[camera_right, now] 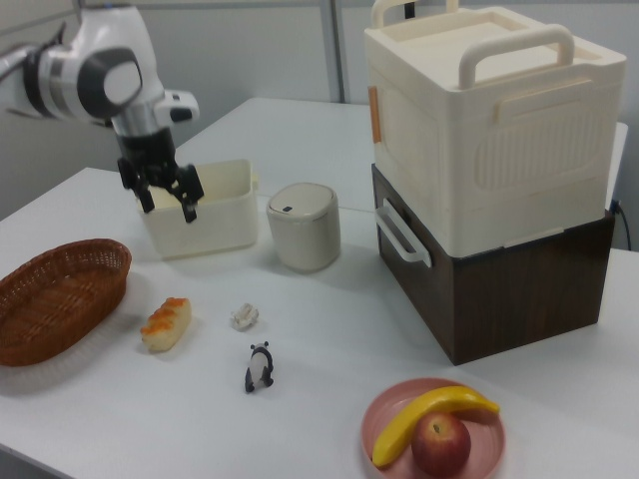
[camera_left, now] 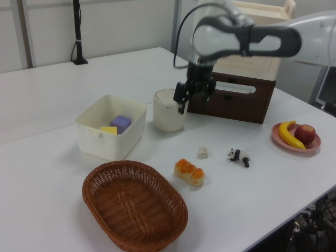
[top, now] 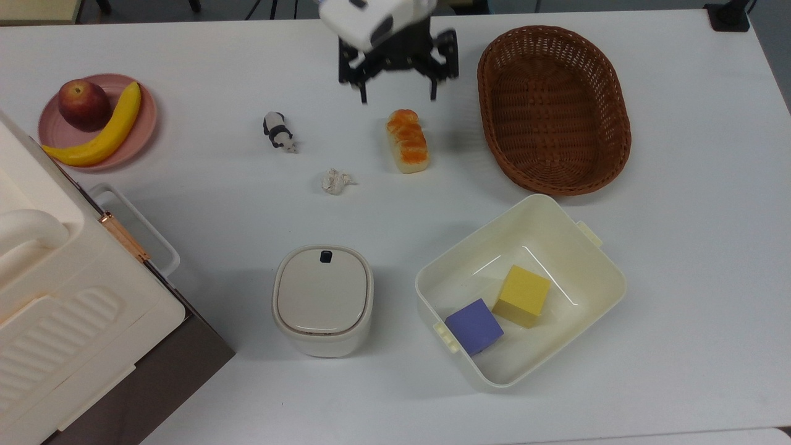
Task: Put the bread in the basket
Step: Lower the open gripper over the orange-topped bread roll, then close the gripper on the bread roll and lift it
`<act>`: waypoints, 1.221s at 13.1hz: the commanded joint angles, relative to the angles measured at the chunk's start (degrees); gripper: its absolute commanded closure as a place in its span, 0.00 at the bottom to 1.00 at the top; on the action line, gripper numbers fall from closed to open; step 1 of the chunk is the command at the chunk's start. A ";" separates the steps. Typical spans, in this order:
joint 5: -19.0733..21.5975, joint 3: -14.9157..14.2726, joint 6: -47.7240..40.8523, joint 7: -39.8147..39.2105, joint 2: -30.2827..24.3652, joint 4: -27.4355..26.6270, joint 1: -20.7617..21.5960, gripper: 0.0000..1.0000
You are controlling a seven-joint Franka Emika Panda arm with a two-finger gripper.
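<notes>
My arm's white housing covers the top of my claw (top: 397, 97) in the top view, so only its two black fingertips and frame stick out; the fingers stand spread apart with nothing between them. The claw hangs in the air above the surface (top: 680, 247), just past the far end of the bread (top: 407, 141) in the top view, not touching it.

The bread lies flat on the surface, its orange-brown top up, apart from the basket (top: 554, 108), which sits at the top view's right of it with a bare strip of surface between them. The basket holds nothing. Around the bread there is open room on every side; the nearest thing is one crumpled paper ball (top: 335, 181), then the basket, then one panda figure (top: 279, 131).

One cream bin (top: 520, 290) holds two cubes, one yellow (top: 523, 295) and one purple (top: 474, 326). One lidded white container (top: 322, 299) stands beside it. One pink plate (top: 49, 123) carries one apple (top: 84, 104) and one banana (top: 102, 133). The stacked cream box (top: 55, 309) is cut off at the top view's left edge.
</notes>
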 commanded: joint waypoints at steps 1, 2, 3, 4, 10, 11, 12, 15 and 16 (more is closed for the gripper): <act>-2.38 0.37 9.32 1.37 -0.15 -9.86 1.80 0.00; -2.91 0.37 10.04 1.19 -0.15 -11.90 1.98 0.00; -3.44 0.37 10.05 0.93 -0.15 -14.01 2.24 0.00; -3.88 0.37 10.13 0.84 0.19 -14.90 2.33 0.00; -6.77 0.37 9.70 0.32 5.37 -15.52 3.11 0.00; -6.87 0.37 9.78 0.05 5.99 -15.44 3.82 0.00; -6.96 0.37 9.96 0.05 7.30 -15.09 4.43 0.00; -7.84 0.37 10.05 0.14 8.19 -15.08 5.05 0.00; -7.84 0.37 10.05 0.14 8.46 -15.00 5.05 0.00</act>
